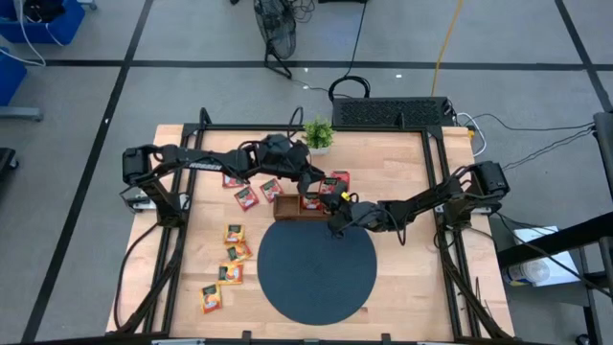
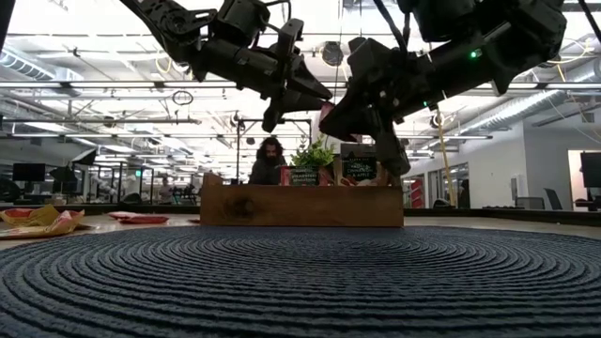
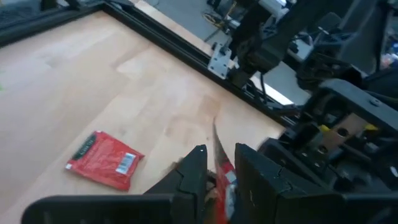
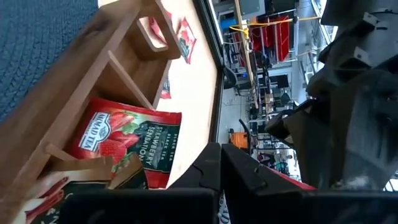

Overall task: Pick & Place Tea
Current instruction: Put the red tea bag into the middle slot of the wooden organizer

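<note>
Left gripper [image 1: 316, 182], seen from above, hangs over the far end of the brown wooden three-compartment tray [image 1: 287, 208]; in its wrist view the two dark fingers [image 3: 193, 171] stand nearly closed, a flat red tea sachet [image 3: 225, 177] edge-on between them, not yet pinched. Right gripper [image 1: 335, 222] sits at the tray's right end, at the far rim of the dark round woven mat [image 1: 317, 271]; its fingers [image 4: 208, 168] appear pressed together, though whether they grip anything cannot be told. Directly ahead of the right gripper, a red strawberry tea sachet [image 4: 127, 140] lies in a tray compartment. Further red sachets [image 1: 247, 198] lie on the pale wooden table [image 1: 402, 287] to the left of the tray, and one red sachet [image 1: 337, 180] lies just beyond it. Yellow-orange sachets [image 1: 233, 234] are scattered in a loose line left of the mat. A small green potted plant [image 1: 319, 135] stands at the table's far edge. In the low view the tray [image 2: 300, 207] stands beyond the mat, both grippers above it.
</note>
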Controlling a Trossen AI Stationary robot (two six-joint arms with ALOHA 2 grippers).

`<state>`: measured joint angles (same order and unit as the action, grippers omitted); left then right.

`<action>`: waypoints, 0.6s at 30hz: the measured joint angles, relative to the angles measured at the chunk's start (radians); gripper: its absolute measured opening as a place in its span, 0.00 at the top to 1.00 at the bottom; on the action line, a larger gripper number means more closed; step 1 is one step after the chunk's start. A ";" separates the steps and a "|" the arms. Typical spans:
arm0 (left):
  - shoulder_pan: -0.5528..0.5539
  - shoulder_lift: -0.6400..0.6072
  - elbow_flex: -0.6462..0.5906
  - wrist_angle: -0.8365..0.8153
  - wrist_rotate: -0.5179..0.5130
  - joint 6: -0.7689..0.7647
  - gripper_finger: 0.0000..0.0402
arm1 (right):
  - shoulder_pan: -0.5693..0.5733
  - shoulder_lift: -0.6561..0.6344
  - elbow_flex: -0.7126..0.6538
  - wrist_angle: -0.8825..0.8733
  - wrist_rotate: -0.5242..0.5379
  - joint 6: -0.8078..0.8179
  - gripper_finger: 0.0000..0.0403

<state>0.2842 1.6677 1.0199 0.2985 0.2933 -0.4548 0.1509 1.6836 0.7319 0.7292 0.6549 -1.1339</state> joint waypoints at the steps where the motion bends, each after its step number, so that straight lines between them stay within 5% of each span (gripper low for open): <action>1: -0.004 0.000 0.000 0.000 0.007 0.000 0.79 | 0.000 0.000 0.000 -0.001 0.006 0.003 1.00; 7: -0.021 -0.002 0.000 -0.011 0.020 0.022 0.76 | 0.000 -0.005 0.000 -0.009 0.024 0.015 1.00; 14: -0.033 -0.002 0.000 -0.016 -0.012 0.030 0.53 | 0.000 -0.005 -0.001 -0.003 0.023 0.016 1.00; 18: -0.032 -0.002 0.000 -0.017 -0.032 0.016 0.48 | 0.000 -0.005 -0.001 0.001 0.022 0.016 1.00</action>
<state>0.2520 1.6653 1.0199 0.2819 0.2611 -0.4393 0.1512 1.6783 0.7311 0.7298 0.6769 -1.1183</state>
